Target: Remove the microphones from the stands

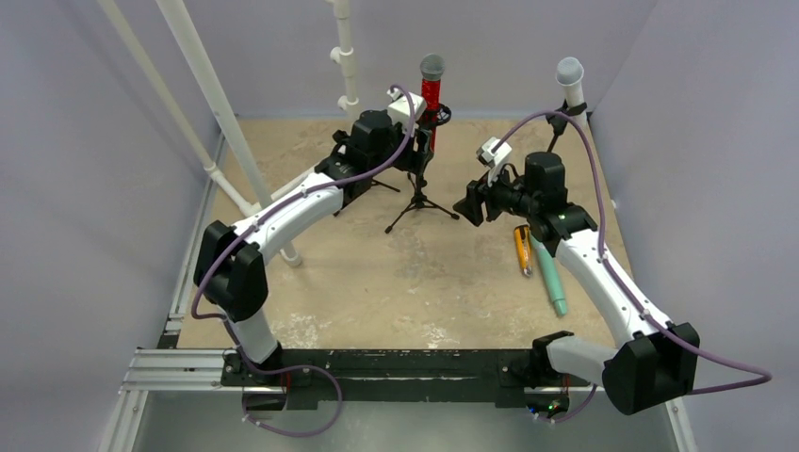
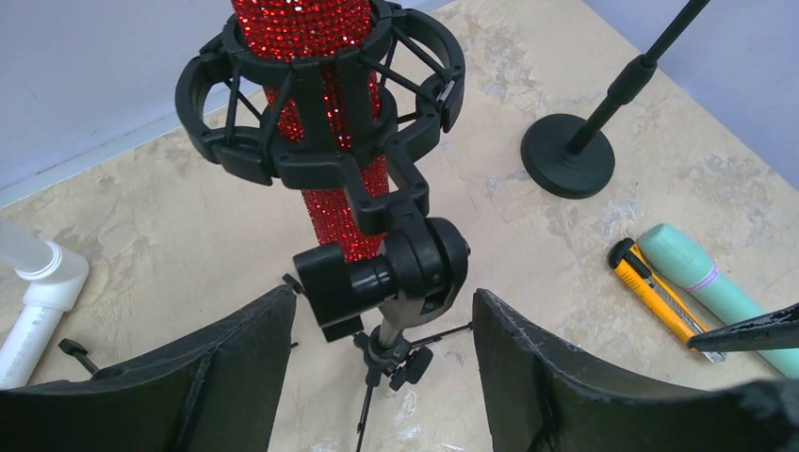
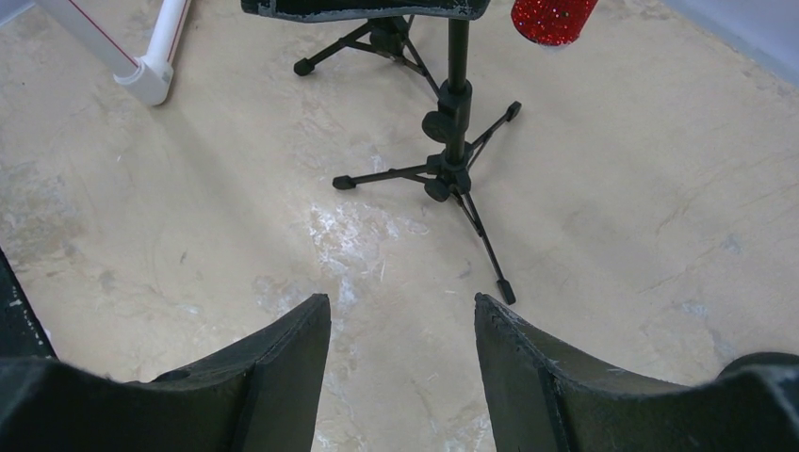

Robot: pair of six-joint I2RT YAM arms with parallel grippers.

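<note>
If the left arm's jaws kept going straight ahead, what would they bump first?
Probably the stand, at its black swivel joint just under the red microphone; depth is unclear.

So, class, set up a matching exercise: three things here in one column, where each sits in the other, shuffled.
Column one:
1 red microphone
2 utility knife
3 pale-headed microphone

Column two:
A flat on the table beside the green microphone
B upright in the shock mount on the tripod stand
C on the second stand, far right

Pairs: 1-B, 2-A, 3-C
</note>
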